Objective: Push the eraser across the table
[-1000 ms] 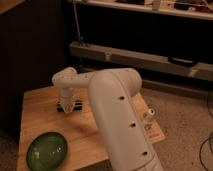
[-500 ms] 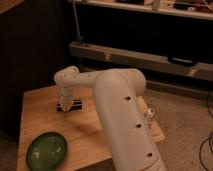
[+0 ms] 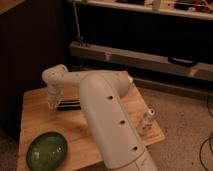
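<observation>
The eraser [image 3: 70, 105], a small black oblong block with light stripes, lies on the far left part of the light wooden table [image 3: 75, 127]. My gripper [image 3: 52, 104] hangs down from the white arm [image 3: 107, 110], its tip right at the eraser's left end, close to the tabletop. I cannot tell whether it touches the eraser. The arm's thick body covers the middle of the table.
A green bowl [image 3: 46, 149] sits at the table's near left corner. A small white bottle-like object [image 3: 146, 121] stands at the right edge. Dark shelving and a metal rail [image 3: 150, 59] run behind the table; the floor lies to the right.
The wrist and gripper have shifted left over the table, so more of the eraser shows to the gripper's right. The bowl has not moved.
</observation>
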Motion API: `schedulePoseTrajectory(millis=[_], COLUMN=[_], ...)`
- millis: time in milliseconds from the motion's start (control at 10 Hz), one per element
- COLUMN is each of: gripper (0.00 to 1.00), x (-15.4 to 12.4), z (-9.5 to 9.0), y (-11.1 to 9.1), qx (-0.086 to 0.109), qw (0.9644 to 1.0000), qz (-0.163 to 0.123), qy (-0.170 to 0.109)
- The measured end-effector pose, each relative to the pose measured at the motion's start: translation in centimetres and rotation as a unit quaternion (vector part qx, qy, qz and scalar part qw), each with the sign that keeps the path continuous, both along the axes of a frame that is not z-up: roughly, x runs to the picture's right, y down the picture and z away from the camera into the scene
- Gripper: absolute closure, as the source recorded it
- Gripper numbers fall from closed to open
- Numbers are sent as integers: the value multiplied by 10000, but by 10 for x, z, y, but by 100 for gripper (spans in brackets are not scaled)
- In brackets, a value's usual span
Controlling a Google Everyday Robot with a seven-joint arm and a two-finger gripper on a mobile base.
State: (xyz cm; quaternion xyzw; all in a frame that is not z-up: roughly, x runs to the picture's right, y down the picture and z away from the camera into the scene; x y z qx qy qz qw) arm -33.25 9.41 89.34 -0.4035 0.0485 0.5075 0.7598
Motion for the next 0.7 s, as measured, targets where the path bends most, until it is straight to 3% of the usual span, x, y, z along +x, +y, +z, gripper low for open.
schedulePoseTrajectory(millis=[700], gripper=[99], x=[-4], z=[21], y=[5], qx=[39], qw=[9999], qz=[11], qy=[159])
